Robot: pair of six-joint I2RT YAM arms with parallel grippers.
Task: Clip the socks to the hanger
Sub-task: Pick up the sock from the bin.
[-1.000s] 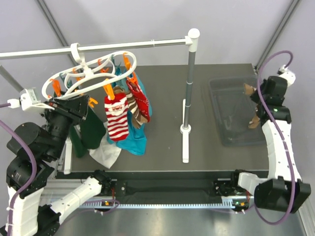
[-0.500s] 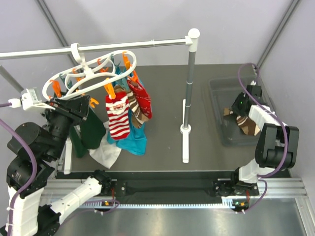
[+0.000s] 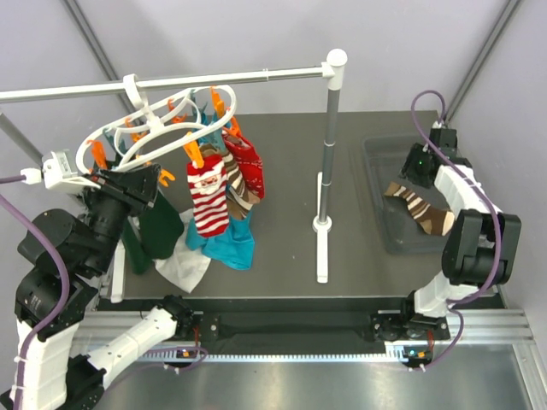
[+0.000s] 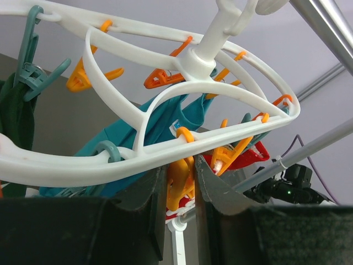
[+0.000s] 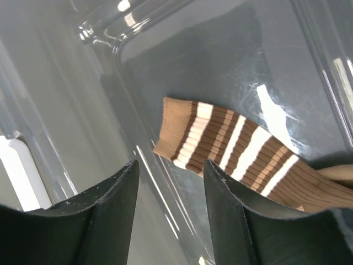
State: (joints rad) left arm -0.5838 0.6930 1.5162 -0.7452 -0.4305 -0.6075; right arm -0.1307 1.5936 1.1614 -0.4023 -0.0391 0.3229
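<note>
The white oval hanger [image 3: 141,137] hangs from the rail at the left, with orange and teal clothespins dangling. Two red socks [image 3: 208,201] and one brown striped sock [image 3: 240,193] are clipped to it. My left gripper [image 3: 141,182] reaches up under the ring and, in the left wrist view [image 4: 181,168], is shut on an orange clothespin [image 4: 180,185]. Another brown striped sock [image 3: 420,210] lies flat in the clear bin. My right gripper [image 3: 407,178] hovers open just above its cuff, touching nothing; the right wrist view shows that sock [image 5: 237,149] beyond the open fingers [image 5: 118,193].
A long white rail [image 3: 214,79] on a grey post [image 3: 329,145] crosses the table. A teal garment [image 3: 229,245], a dark green cloth [image 3: 160,226] and a white cloth [image 3: 184,269] hang below the hanger. The clear bin [image 3: 380,149] sits at the right.
My right arm swung down into the bin with the brown sock, then opened; the sock now lies flat there. The left gripper kept its hold on the clothespin.
</note>
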